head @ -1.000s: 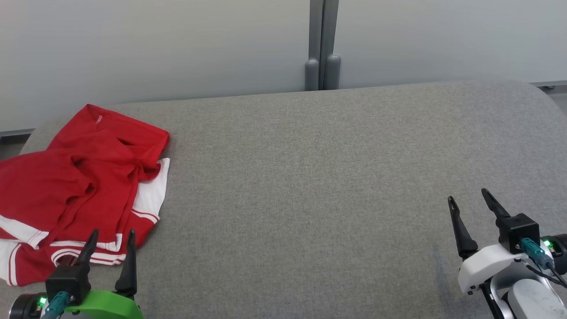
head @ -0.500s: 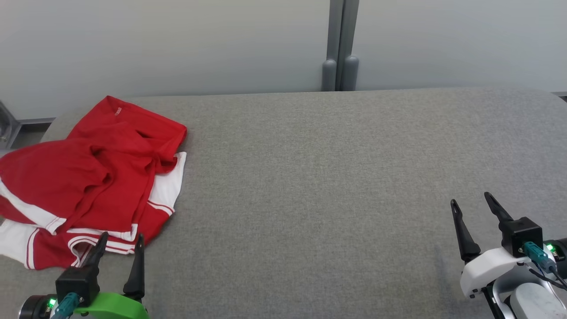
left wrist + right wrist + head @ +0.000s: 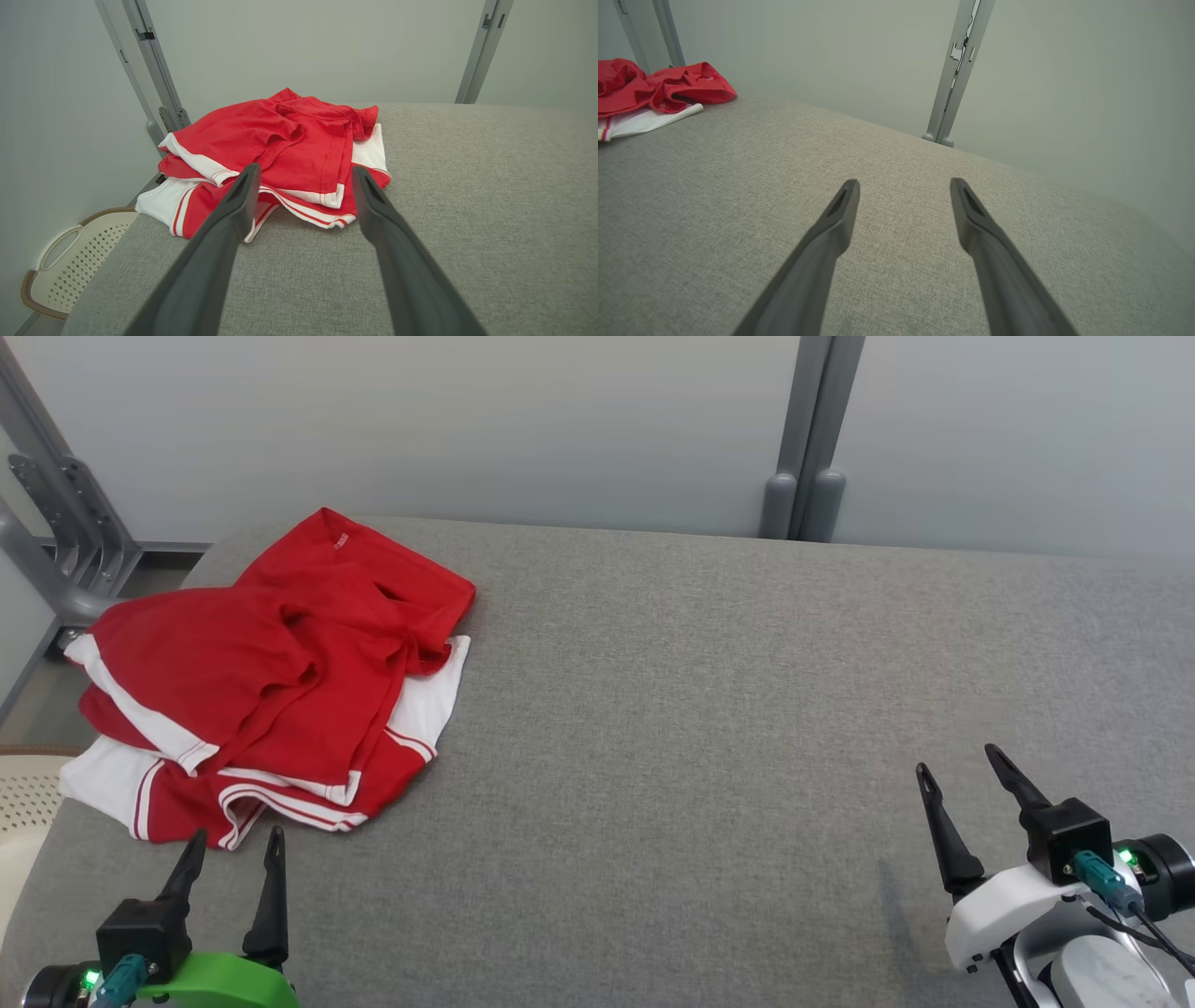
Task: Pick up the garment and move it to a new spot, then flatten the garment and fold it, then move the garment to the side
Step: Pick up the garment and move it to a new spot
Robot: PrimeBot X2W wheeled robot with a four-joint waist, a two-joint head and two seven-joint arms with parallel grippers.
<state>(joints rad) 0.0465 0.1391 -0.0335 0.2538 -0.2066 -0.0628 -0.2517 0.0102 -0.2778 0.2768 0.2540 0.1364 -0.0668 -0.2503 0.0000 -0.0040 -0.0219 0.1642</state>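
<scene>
View has swung left; the garment (image 3: 280,681) lies crumpled by the surface's (image 3: 700,709) left edge; left gripper (image 3: 233,845) and right gripper (image 3: 957,758) gape empty.

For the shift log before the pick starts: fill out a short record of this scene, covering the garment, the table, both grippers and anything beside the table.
garment: red with white trim, crumpled in a heap at the table's far left
table: grey fabric top
left gripper: jaws open, empty, close to the garment's near hem and pointing at it
right gripper: jaws open, empty, over bare table at the right, far from the garment
basket: cream, perforated, below the table's left edge
task stage: pick-up not yet begun
</scene>
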